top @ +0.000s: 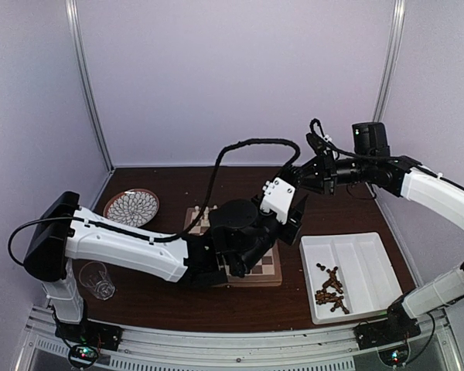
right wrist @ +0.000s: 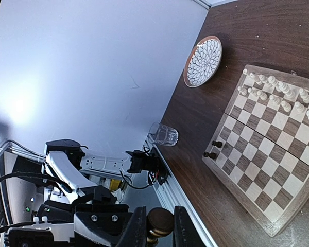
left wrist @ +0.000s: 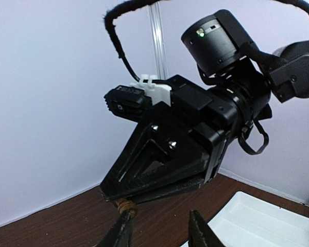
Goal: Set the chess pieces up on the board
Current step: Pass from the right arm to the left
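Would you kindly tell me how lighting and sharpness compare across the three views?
Top external: even, soft light; detail on the board looks hazy. Left wrist: the right gripper, jaws on a brown piece, looks dark against the pale wall. Right wrist: strong glare at left, white chess pieces sharp.

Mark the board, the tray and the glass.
board (right wrist: 268, 170): right wrist view, a bare square near its middle.
tray (top: 367, 267): top view, a bare stretch of its floor.
glass (top: 98, 280): top view, its clear side wall.
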Controlling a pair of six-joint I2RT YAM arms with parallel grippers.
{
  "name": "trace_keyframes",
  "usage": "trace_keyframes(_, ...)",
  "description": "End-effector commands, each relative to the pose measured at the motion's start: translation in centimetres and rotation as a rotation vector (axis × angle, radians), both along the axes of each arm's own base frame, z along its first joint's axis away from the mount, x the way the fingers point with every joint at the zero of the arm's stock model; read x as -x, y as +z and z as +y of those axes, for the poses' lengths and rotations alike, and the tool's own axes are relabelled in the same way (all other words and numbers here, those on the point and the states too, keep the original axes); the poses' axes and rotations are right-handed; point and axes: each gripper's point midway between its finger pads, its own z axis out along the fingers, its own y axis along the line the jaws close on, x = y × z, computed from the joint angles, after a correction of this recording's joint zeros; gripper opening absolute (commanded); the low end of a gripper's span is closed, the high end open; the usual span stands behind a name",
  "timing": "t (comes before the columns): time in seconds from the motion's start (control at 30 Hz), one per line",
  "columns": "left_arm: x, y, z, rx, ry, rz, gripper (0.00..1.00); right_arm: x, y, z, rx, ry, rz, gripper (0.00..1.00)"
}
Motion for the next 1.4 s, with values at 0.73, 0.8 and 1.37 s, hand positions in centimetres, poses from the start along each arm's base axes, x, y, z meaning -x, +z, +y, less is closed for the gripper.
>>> trace_keyframes(0.73, -3.7, 2.1, 0.4, 0.079, 0.092, 0.019, 0.26, 0.8, 3.3, -0.1, -0.123, 0.001, -0.024, 0.04)
trace_keyframes(0.8, -3.7, 2.2, 0.3, 0.082, 0.089, 0.017, 0.26, 0.8, 3.2, -0.1, -0.122, -0.002, -0.024, 0.04)
trace_keyframes(1.37, -3.4, 2.9, 0.5, 0.11, 0.072, 0.015, 0.14, 0.6, 2.4, -0.2, -0.11, -0.013, -0.03, 0.04)
